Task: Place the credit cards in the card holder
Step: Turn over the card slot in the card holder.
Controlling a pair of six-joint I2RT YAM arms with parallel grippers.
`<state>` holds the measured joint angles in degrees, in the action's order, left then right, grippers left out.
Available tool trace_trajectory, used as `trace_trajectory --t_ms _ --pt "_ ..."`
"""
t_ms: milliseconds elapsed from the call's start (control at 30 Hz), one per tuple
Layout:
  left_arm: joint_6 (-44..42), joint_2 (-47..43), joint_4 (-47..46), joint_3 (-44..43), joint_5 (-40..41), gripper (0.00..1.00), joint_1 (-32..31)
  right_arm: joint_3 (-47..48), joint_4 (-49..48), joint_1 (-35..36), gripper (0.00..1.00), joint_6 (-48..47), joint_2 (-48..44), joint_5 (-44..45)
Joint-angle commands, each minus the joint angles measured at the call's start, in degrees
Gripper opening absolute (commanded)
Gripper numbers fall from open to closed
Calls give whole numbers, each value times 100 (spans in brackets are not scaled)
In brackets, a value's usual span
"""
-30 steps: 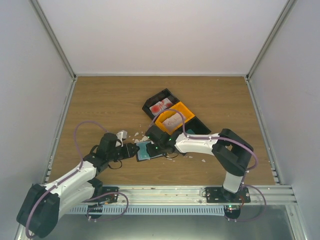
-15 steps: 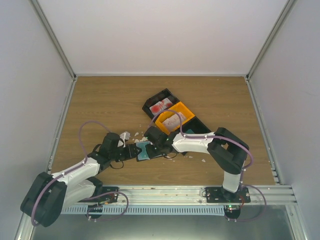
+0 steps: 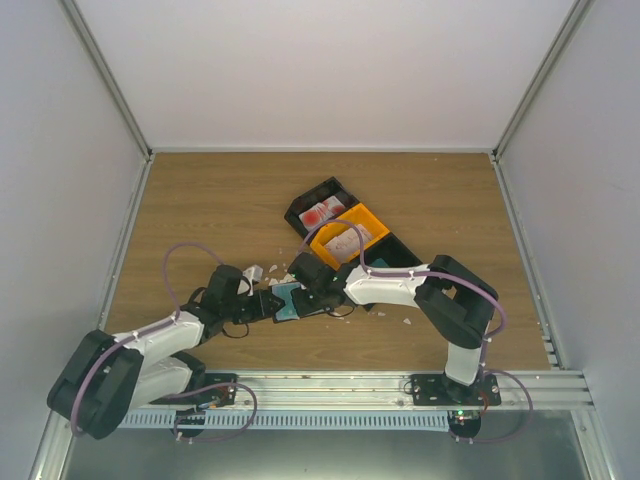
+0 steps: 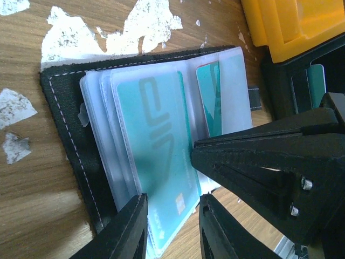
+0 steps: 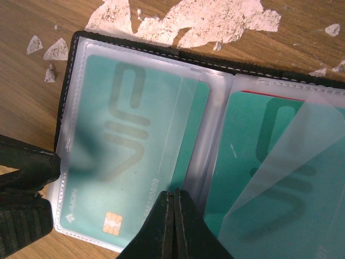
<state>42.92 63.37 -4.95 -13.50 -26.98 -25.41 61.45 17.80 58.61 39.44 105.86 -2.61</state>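
Insert step, by the look of it: card holder [image 3: 292,302] lies open on desk [image 3: 200,210] betw. the arms, teal card [image 5: 129,156] nearly inside its clear sleeve, right jaws pinched shut w/ tips on card's edge, left jaws narrowly parted at holder's edge; next prob. a short, flat push to seat it.

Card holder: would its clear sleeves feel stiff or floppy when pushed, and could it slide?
Probably floppy: one clear sleeve curls up off the right-hand teal card. The left teal card lies flat in its sleeve, so that page should feel stiffer. The card holder looks thin, so it may slide on the table unless pinned.
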Motion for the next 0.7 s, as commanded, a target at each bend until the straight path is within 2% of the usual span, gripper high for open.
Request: trace_trajectory --t_ms 0,367,667 --pt "-43 158 -458 71 -126 29 -27 -63 232 47 0 2 269 122" --pt "-1 278 -303 60 152 32 -34 -76 232 49 1 32 250 129" --pt "-19 392 -402 39 44 34 -30 -59 193 46 1 3 259 96"
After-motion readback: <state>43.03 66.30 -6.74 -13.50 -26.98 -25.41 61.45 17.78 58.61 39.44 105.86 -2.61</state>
